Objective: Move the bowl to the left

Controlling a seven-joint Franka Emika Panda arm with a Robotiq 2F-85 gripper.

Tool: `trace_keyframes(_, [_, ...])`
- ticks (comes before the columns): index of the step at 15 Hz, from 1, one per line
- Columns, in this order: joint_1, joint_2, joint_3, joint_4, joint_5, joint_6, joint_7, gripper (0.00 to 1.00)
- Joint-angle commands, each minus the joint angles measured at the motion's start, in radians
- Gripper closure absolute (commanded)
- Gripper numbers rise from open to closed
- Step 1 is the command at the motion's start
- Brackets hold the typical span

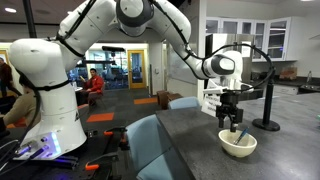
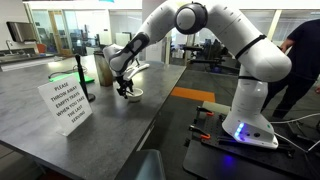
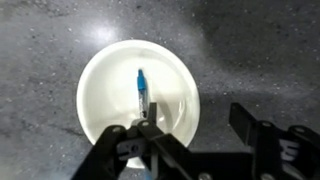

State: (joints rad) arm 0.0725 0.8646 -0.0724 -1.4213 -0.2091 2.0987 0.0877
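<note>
Cream-white bowl (image 3: 120, 80) sits directly beneath the claw (image 3: 195, 130) on the dark speckled tabletop (image 3: 40, 40), and it has not yet been shifted left. In the wrist view the claw is spread wide. One finger (image 3: 135, 145) hangs over the bowl's inside and the other is outside the wall, so I judge the rim lies between them. A thin blue utensil (image 3: 142, 85) rests in the bowl just ahead of the inner finger. In an exterior view the fingertips look dipped to about rim height over the bowl (image 1: 238, 146), but I cannot tell whether they touch it.

What worries me from here:
- The inner finger is very close to the utensil. Closing could nudge it, flick it out or trap it against the wall.
- A pinch on a thin, sloping rim is shallow. The bowl could tilt or slip out once I lift or drag it.
- Descending further with the claw off-centre would press down on the rim and tip the bowl.
- Dragging fast across this smooth tabletop could make the bowl swivel around the single grip point.
</note>
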Motion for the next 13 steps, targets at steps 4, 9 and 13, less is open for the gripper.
trace_keyframes(4, [-0.037,-0.285,0.039,-0.243,0.092,-0.067,-0.007,0.0])
trace_keyframes(9, [-0.05,-0.522,0.04,-0.438,0.129,-0.066,-0.008,0.0])
trace_keyframes(13, [-0.046,-0.66,0.036,-0.544,0.104,-0.077,-0.005,0.0])
